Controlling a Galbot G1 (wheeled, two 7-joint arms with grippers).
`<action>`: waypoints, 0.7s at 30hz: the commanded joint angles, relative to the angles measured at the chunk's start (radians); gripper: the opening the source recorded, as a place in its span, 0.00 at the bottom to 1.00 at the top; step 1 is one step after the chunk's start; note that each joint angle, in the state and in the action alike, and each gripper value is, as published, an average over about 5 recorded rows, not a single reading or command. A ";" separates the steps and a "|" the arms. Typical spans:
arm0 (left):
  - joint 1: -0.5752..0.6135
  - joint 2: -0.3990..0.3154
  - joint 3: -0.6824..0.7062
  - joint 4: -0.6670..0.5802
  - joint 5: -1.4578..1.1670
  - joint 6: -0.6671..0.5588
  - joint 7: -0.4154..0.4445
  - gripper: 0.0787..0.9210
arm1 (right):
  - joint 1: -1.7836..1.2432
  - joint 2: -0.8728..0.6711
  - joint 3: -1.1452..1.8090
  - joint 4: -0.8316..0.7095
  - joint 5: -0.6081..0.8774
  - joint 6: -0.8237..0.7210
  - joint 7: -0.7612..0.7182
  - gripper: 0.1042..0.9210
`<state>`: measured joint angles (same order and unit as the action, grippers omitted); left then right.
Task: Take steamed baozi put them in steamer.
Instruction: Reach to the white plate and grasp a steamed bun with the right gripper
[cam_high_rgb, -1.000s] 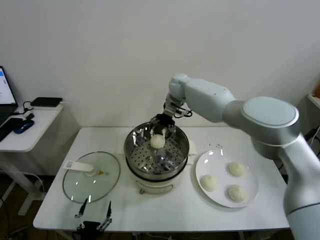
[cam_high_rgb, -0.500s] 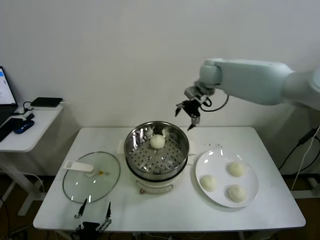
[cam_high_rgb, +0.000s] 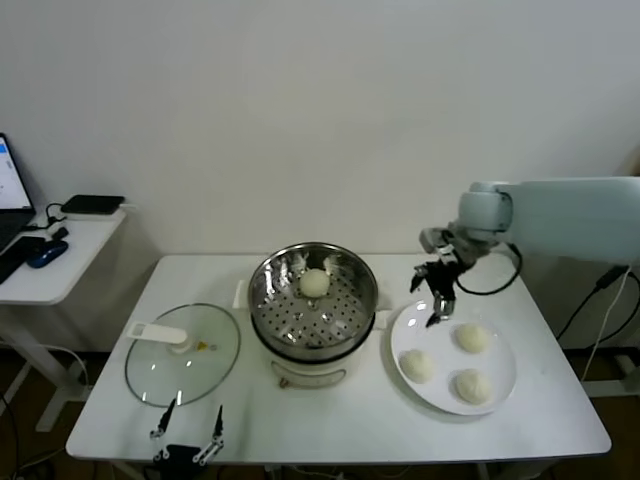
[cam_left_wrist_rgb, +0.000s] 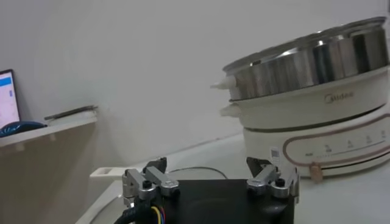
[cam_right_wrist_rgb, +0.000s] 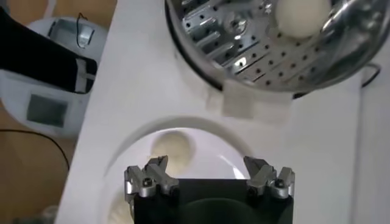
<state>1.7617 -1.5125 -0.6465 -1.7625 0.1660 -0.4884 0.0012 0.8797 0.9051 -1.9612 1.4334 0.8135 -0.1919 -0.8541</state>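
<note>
Now that one bun (cam_high_rgb: 315, 283) is lying inside the steamer (cam_high_rgb: 313, 300), the right gripper (cam_high_rgb: 437, 294) is swinging away from the pot and is hanging over the far rim of the plate (cam_high_rgb: 455, 358), its fingers spread wide and holding nothing. A second ago it was just above the bun in the basket with its fingers open; half a second ago it was high above the pot's right edge. That shift suggests the first delivery is finished and the arm is heading for the next pick, with three buns (cam_high_rgb: 473, 338) left on the plate.

In the right wrist view, one of them (cam_right_wrist_rgb: 172, 147) is showing just past the gripper's (cam_right_wrist_rgb: 209, 179) fingertips, pale and rounded against the glossy white dish, while the delivered bun (cam_right_wrist_rgb: 303, 15) is resting on the punched metal floor of the basket (cam_right_wrist_rgb: 262, 49). The buns are looking smooth, matte and soft, likely to dent under a hard squeeze. The basket is shiny steel with rows of small holes, sitting on a white plastic cooker base (cam_left_wrist_rgb: 317, 143).

A flat round glass lid (cam_high_rgb: 182, 353) with a white handle is lying on the table (cam_high_rgb: 350, 420) left of the pot. The left gripper (cam_left_wrist_rgb: 210, 182) is waiting low at the table's front edge, fingers apart and empty.
</note>
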 joint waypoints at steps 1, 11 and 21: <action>0.001 -0.005 -0.007 0.003 0.006 -0.002 0.001 0.88 | -0.182 -0.094 0.072 0.060 -0.119 -0.108 0.063 0.88; 0.011 -0.014 -0.018 0.004 0.021 -0.007 0.001 0.88 | -0.377 -0.082 0.227 -0.016 -0.187 -0.137 0.101 0.88; 0.014 -0.016 -0.027 0.005 0.027 -0.013 0.000 0.88 | -0.453 -0.060 0.312 -0.067 -0.225 -0.154 0.137 0.88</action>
<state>1.7759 -1.5285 -0.6694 -1.7584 0.1911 -0.5003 0.0016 0.5328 0.8511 -1.7383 1.3956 0.6348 -0.3220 -0.7485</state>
